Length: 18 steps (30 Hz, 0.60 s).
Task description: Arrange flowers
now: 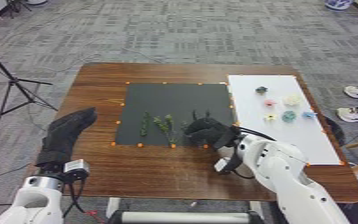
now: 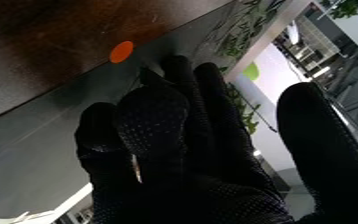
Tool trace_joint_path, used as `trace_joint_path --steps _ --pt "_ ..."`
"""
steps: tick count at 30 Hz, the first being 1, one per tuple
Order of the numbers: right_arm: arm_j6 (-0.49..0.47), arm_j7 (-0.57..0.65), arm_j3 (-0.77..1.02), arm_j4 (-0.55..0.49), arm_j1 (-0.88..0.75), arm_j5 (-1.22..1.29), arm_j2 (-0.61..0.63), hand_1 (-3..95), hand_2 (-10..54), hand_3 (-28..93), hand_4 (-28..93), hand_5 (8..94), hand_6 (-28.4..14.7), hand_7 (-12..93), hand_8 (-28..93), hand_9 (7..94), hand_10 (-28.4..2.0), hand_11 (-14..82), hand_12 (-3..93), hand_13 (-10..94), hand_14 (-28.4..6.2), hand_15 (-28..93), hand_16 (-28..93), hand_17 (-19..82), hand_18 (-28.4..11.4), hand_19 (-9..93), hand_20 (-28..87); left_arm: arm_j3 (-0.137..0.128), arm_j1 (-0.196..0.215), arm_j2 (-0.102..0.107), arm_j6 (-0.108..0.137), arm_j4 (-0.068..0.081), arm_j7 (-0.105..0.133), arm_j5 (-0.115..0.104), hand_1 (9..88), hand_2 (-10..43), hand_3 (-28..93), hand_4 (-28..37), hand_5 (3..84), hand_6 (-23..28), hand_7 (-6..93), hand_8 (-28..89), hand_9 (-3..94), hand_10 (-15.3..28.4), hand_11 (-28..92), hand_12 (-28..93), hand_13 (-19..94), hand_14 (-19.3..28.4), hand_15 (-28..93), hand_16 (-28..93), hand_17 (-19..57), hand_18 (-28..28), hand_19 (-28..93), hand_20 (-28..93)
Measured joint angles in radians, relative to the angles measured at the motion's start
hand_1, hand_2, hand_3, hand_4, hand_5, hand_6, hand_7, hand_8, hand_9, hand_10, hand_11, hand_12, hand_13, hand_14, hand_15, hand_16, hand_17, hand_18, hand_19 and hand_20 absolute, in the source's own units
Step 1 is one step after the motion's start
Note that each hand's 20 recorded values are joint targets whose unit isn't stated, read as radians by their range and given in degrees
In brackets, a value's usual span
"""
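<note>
In the head view my right hand (image 1: 209,131) is low over the black mat (image 1: 171,95), at its near right corner, right of the green sprigs (image 1: 165,125) and a narrow green stem (image 1: 145,124). In the right wrist view my right hand (image 2: 220,170) has its fingers mostly extended and the thumb apart. Green leaves (image 2: 245,107) show beyond the fingers; whether any stem touches them, I cannot tell. My left hand (image 1: 73,131) is held open left of the mat. Small flower heads, among them a cream one (image 1: 291,100) and a teal one (image 1: 288,116), lie on the white board (image 1: 246,84).
Orange markers (image 1: 174,145) line the mat and board edges on the brown table (image 1: 140,175). The white board lies right of the mat, close to my right forearm. A black tripod (image 1: 14,80) stands on the floor beyond the table's left side.
</note>
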Motion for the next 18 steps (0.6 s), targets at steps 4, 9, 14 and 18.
trace_joint_path --steps 4,9,14,18 --pt "-0.007 0.003 0.005 -0.006 -0.004 0.001 0.003 16.1 16.4 74 -10 43.1 -7.2 25 -7 59.7 -13.9 8.5 8.1 78 -12.8 72 32 37 -28.4 88 58 -0.001 0.001 0.0 -0.001 0.0 0.0 0.0 24.7 -3.7 71 -17.2 49.1 3.2 16.3 -7 47.0 12.9 20 15 35 15.4 13 3 4.6 9.3 3 15" --pt "-0.009 0.004 0.012 -0.014 -0.011 0.002 0.009 16.1 16.2 74 -10 44.3 -7.5 25 -7 60.5 -14.1 8.5 8.4 78 -12.7 72 32 38 -28.4 88 58 -0.001 0.002 0.0 -0.003 0.0 -0.001 0.0 24.7 -3.7 71 -17.2 49.0 3.2 16.2 -7 47.0 12.9 19 14 35 15.4 13 3 4.6 9.3 3 15" --pt "-0.009 0.006 0.018 -0.018 -0.016 0.003 0.012 16.1 15.8 74 -10 44.9 -7.4 25 -6 60.8 -14.1 8.4 8.5 78 -12.7 72 32 38 -28.4 89 58 0.0 0.001 0.001 -0.003 0.0 -0.001 0.0 24.8 -3.7 71 -17.1 49.1 3.3 16.2 -7 47.0 12.9 20 14 35 15.4 13 3 4.6 9.3 3 15" --pt "-0.01 0.008 0.019 -0.019 -0.016 0.003 0.013 16.0 15.5 74 -10 45.4 -7.6 25 -6 60.9 -14.2 8.4 8.6 78 -12.6 72 32 38 -28.4 89 58 0.0 0.001 0.001 -0.003 0.0 -0.001 0.0 24.8 -3.7 71 -17.1 49.1 3.3 16.1 -7 47.0 12.9 20 14 35 15.5 13 3 4.6 9.3 3 15"
